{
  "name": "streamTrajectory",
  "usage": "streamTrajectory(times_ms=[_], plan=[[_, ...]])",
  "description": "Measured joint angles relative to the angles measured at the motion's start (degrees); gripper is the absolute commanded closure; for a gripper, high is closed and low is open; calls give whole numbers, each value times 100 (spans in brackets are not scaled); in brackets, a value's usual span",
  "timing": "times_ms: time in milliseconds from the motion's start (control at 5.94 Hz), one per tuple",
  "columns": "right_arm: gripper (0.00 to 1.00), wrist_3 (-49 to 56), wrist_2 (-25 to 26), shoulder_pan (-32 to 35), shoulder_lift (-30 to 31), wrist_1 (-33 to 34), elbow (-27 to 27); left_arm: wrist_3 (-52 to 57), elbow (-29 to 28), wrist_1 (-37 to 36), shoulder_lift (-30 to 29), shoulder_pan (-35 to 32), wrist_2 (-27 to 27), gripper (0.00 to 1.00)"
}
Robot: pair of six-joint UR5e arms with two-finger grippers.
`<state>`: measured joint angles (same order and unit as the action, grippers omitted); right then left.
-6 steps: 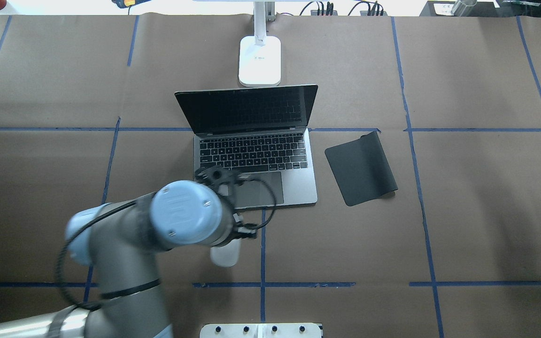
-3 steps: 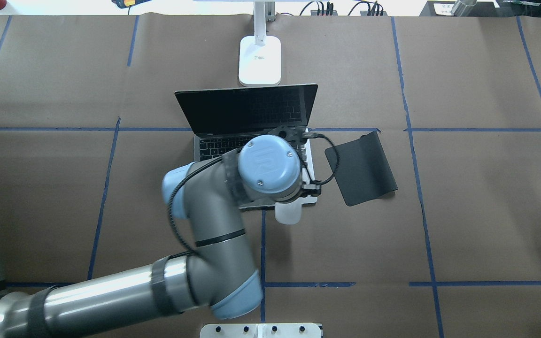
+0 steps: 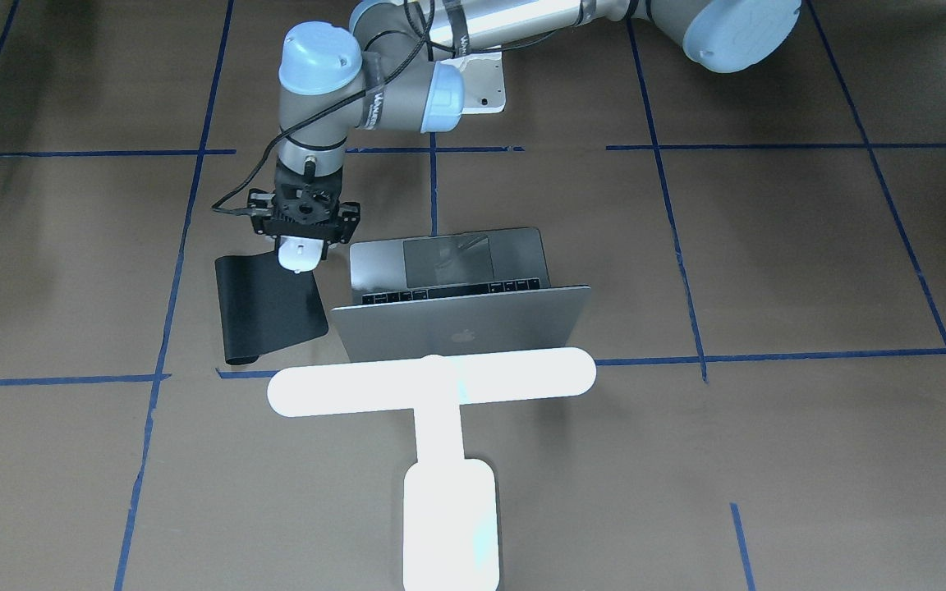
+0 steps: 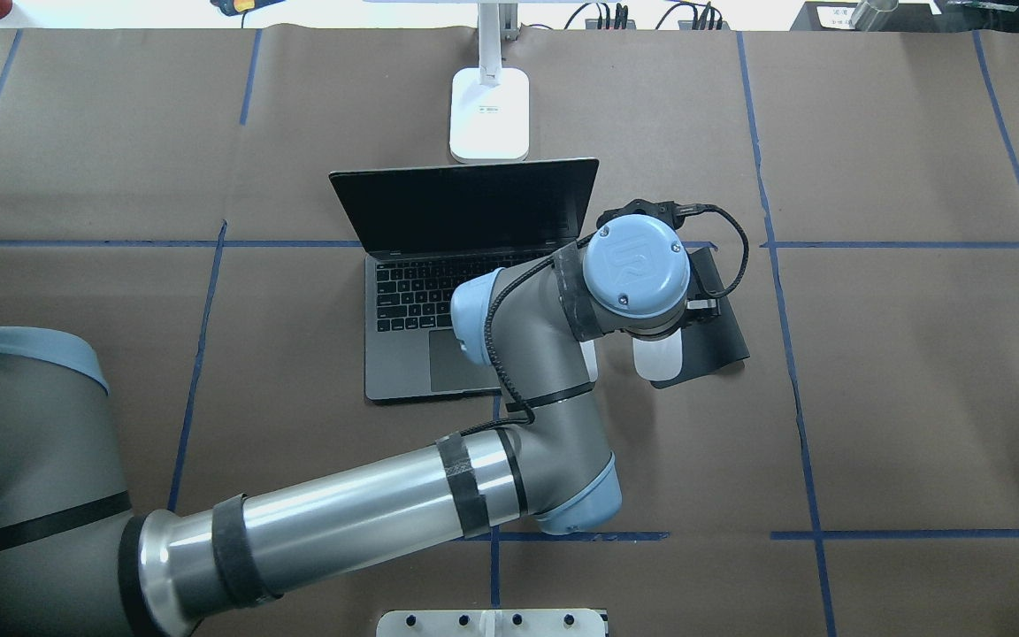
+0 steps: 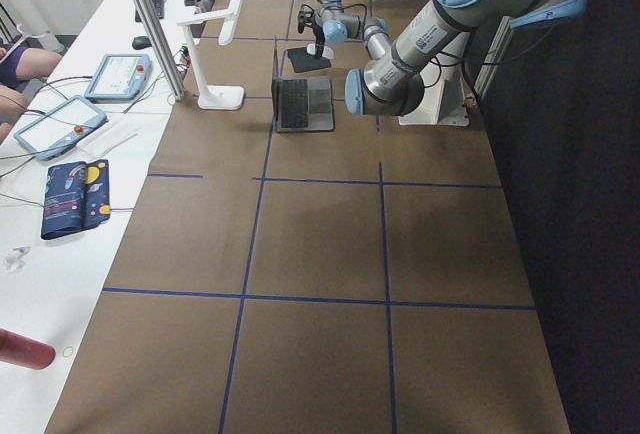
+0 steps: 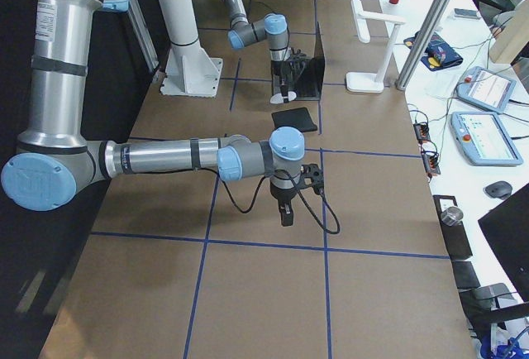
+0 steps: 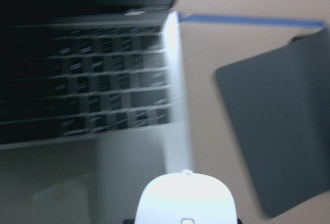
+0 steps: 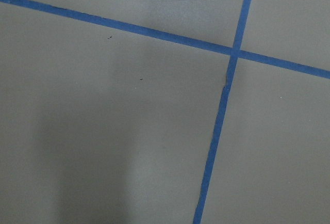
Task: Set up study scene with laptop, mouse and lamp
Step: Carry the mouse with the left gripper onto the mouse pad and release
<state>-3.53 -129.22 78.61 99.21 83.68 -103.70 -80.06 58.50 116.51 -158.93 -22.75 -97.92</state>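
Observation:
The open silver laptop (image 4: pixel 412 296) sits mid-table, its lid (image 3: pixel 461 328) towards the lamp. The lit white T-shaped lamp (image 3: pixel 432 382) stands behind it, with its base (image 4: pixel 489 115) by the far edge. My left gripper (image 3: pixel 300 246) is shut on the white mouse (image 4: pixel 658 361) and holds it over the near-left corner of the black mat (image 4: pixel 726 327), just right of the laptop. The left wrist view shows the mouse (image 7: pixel 185 198) between the keyboard (image 7: pixel 103 79) and the mat (image 7: pixel 278 126). My right gripper (image 6: pixel 285 210) hangs over bare table far to the right; it is open.
A white bolted stand (image 4: pixel 492 622) sits at the table's near edge. Blue tape lines (image 8: pixel 221 110) grid the brown table cover. Tablets and cables (image 6: pixel 483 90) lie on the side bench beyond the lamp.
My left arm has carried the mouse from in front of the laptop, rightward across its front corner, to over the black mat. The right gripper's tip has left the overhead view.

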Motion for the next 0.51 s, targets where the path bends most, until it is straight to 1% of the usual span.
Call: streamTrajectory(times_ms=[168, 337, 505], plan=[[0, 2, 1, 7, -7, 0, 4, -26, -365, 319, -122, -14, 12, 96], [0, 10, -3, 18, -12, 0, 6, -37, -707, 595, -263, -48, 22, 93], [0, 16, -11, 29, -17, 0, 6, -159, -1012, 924, -374, -81, 65, 92]])
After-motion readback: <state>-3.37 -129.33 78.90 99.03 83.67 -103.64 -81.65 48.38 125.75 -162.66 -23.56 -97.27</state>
